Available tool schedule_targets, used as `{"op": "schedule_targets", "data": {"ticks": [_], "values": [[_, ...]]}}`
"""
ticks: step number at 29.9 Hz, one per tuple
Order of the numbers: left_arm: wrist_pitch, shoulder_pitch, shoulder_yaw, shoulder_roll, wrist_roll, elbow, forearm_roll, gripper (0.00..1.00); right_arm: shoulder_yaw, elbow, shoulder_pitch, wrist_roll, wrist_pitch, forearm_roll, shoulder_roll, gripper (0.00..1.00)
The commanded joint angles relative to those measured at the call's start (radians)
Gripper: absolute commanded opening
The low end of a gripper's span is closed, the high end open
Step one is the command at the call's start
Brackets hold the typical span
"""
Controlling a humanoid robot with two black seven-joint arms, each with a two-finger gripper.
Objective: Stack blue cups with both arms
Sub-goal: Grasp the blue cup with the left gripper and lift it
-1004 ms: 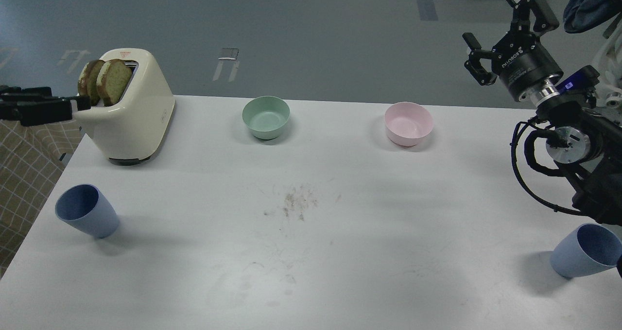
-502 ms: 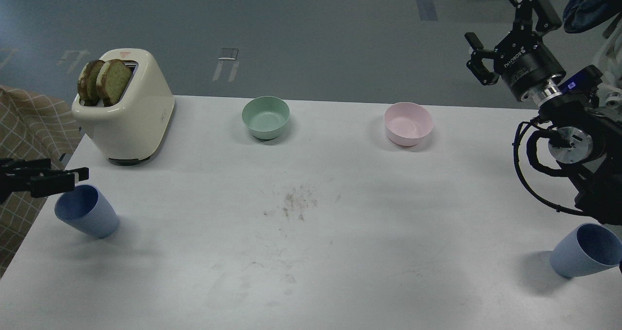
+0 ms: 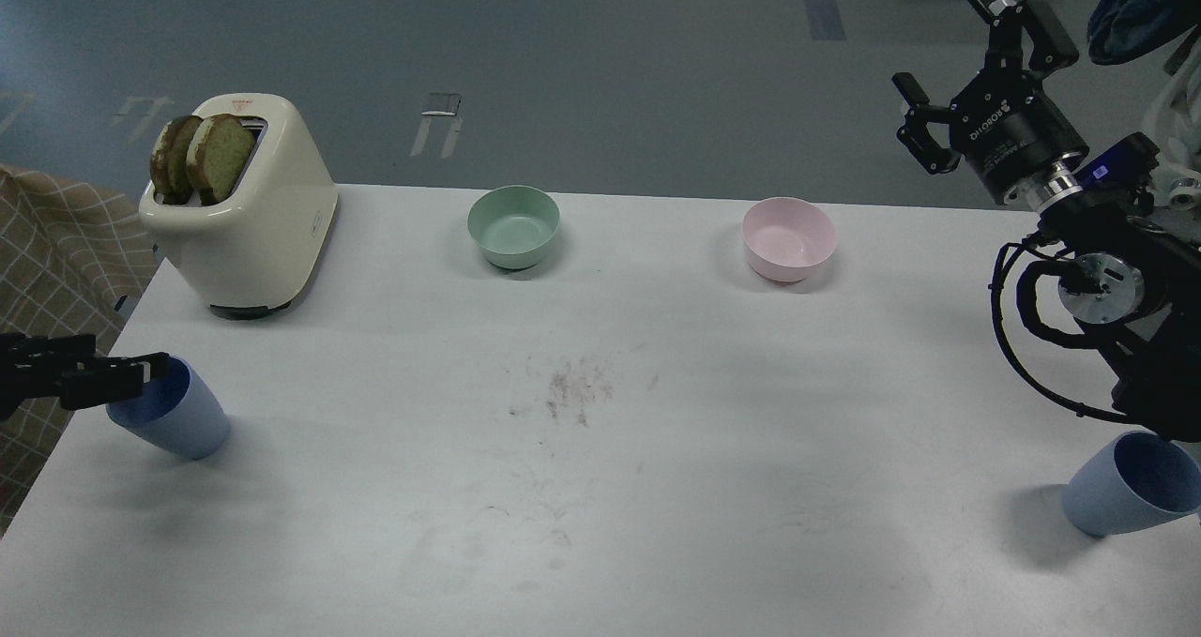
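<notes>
Our left gripper (image 3: 155,371) sits at the left blue cup (image 3: 174,414) rim (jaw state: cannot tell). Right gripper (image 3: 976,74) has jaws spread, well above the right blue cup (image 3: 1121,487).

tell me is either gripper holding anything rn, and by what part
The right gripper is open and empty. The left gripper is at the rim of the left blue cup; a grip cannot be told.

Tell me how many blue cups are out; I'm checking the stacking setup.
2. One blue cup stands at the table's near-left edge, by the left gripper; the other blue cup stands at the near-right edge.
</notes>
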Motion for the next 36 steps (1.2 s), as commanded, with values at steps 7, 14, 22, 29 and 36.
{"op": "schedule_targets", "data": {"ticks": [7, 14, 22, 29, 36], "values": [[0.033, 0.03, 0.008, -0.028, 0.0, 0.036, 0.0, 0.84, 0.0, 0.013, -0.017, 0.0, 0.0, -0.001, -0.012, 1.0], [0.035, 0.044, 0.008, -0.028, 0.0, 0.037, 0.0, 0.4, 0.0, 0.02, -0.017, 0.0, 0.0, -0.001, -0.021, 1.0], [0.035, 0.044, 0.008, -0.032, 0.0, 0.045, 0.0, 0.0, 0.0, 0.022, -0.025, 0.0, 0.0, -0.001, -0.021, 1.0], [0.035, 0.043, -0.002, -0.026, 0.0, 0.057, -0.002, 0.0, 0.0, 0.022, -0.025, 0.0, 0.0, -0.001, -0.021, 1.0], [0.047, 0.02, -0.024, -0.005, 0.0, 0.025, -0.003, 0.0, 0.002, 0.028, -0.007, 0.0, 0.0, -0.001, -0.041, 1.0]]}}
